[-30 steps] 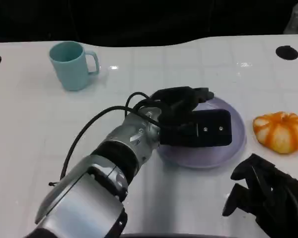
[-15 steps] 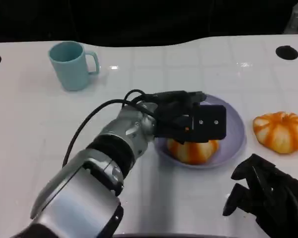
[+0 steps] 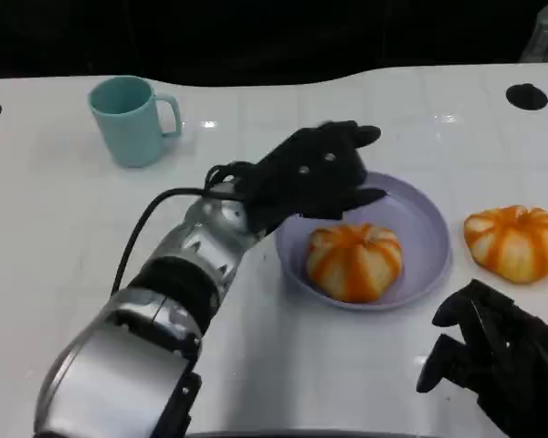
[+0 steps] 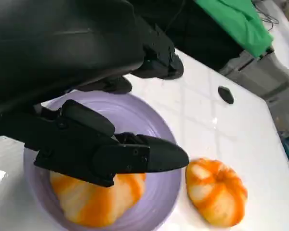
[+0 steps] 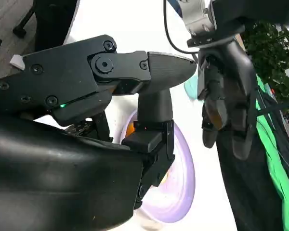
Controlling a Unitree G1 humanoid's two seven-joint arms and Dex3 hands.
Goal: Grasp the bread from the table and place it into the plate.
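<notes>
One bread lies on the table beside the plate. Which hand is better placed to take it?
Right. The right hand rests close below that bread; the left hand hovers across the plate.

**Bright overhead light, dark backdrop**

The white table (image 3: 365,109) was evenly lit from above, with small glare spots near its far edge. Beyond that edge everything fell to black. Shadows were soft. The left hand (image 3: 315,169) looked slightly motion-blurred; the left wrist view was blurred up close.

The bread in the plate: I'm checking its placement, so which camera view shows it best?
The head view: the bread lies whole and unobstructed in the plate. The left wrist view has the left hand covering part of it; the right wrist view shows only an orange sliver.
</notes>
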